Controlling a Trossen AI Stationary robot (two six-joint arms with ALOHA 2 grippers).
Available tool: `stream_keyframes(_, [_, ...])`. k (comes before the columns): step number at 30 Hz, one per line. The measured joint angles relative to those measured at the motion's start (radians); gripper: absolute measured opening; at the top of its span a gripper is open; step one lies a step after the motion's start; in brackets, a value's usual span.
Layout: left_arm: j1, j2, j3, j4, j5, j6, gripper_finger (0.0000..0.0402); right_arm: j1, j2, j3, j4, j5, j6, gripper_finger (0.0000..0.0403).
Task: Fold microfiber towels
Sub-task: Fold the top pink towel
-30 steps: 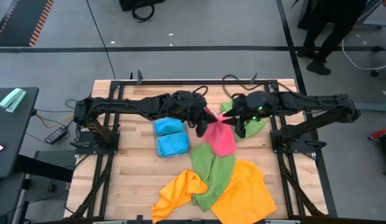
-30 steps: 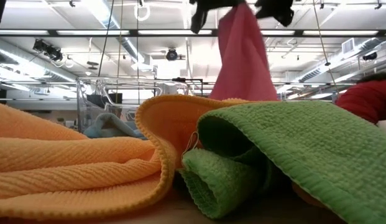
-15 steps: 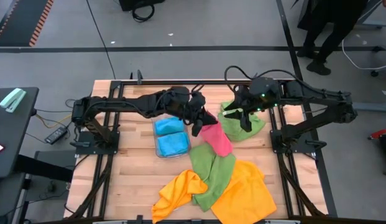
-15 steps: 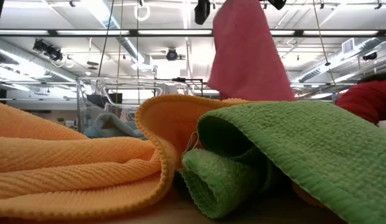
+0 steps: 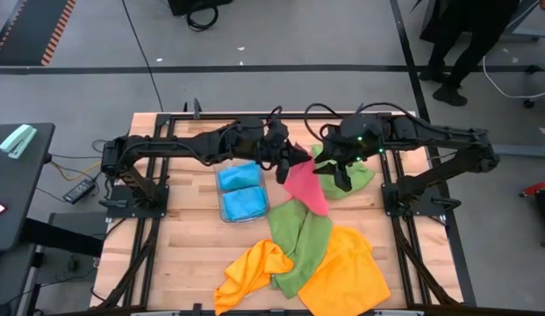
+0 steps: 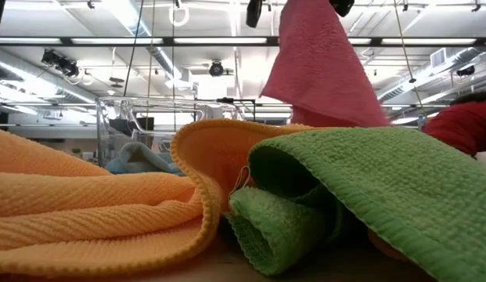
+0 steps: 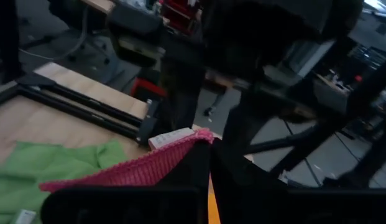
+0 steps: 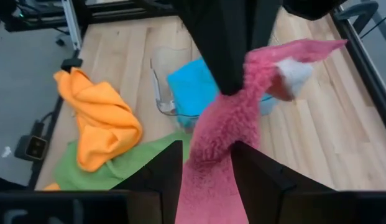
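Observation:
A pink towel [image 5: 309, 189] hangs in the air over the middle of the table, high in the low view [image 6: 313, 70]. My left gripper [image 5: 283, 165] is shut on it from the left. My right gripper [image 5: 332, 171] stands close on its right, and the cloth runs between its fingers [image 8: 208, 149]. A second green towel [image 5: 355, 180] lies under the right gripper. One green towel [image 5: 298, 241] and two orange towels [image 5: 254, 268] lie heaped toward the near edge. Sky-blue towels [image 5: 241, 195] lie in a clear tray. My left gripper pinches the pink towel at its corner with the white label [image 7: 193, 140] between two shut fingers. The fingers come about level from the table's left. The towel hangs below them. My right gripper has a bunched stretch of the towel [image 8: 208, 165] between its two fingers, a little below the left gripper's hold. The cloth fills the gap. The fingers slant down from the table's right.
The clear tray [image 5: 226, 211] stands left of the middle, just under the left gripper. The heap of green and orange cloth fills the near middle [image 6: 344, 180]. Bare wood shows along the left side [image 5: 180, 246]. A person stands beyond the far right corner [image 5: 465, 44].
Both grippers have risen a little with the pink towel. My right gripper has rolled. The towel's hanging part has spread wider on the right gripper's side; its labelled corner stays in the left gripper.

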Motion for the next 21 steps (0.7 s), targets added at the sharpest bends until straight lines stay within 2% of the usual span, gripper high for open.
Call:
stream_keyframes(4, [0.000, 0.000, 0.000, 0.014, -0.033, 0.000, 0.0010, 0.000, 0.006, 0.000, 0.002, 0.004, -0.028, 0.0122])
stream_keyframes(8, [-0.001, 0.000, 0.000, 0.039, -0.034, 0.001, 0.0007, -0.001, 0.009, 0.000, 0.008, 0.044, -0.041, 0.0069])
stream_keyframes(13, [0.000, 0.000, 0.000, 0.033, -0.034, 0.009, 0.0035, -0.003, 0.009, 0.000, 0.027, 0.060, -0.063, 0.0011])
stream_keyframes(17, [0.001, -0.006, 0.000, 0.014, -0.034, 0.039, 0.0059, -0.003, 0.008, 0.000, 0.026, 0.023, -0.080, 0.0007])
stream_keyframes(21, [0.013, -0.053, -0.001, -0.076, -0.033, 0.084, 0.0089, -0.009, -0.009, 0.000, 0.024, -0.050, -0.093, 0.0006])
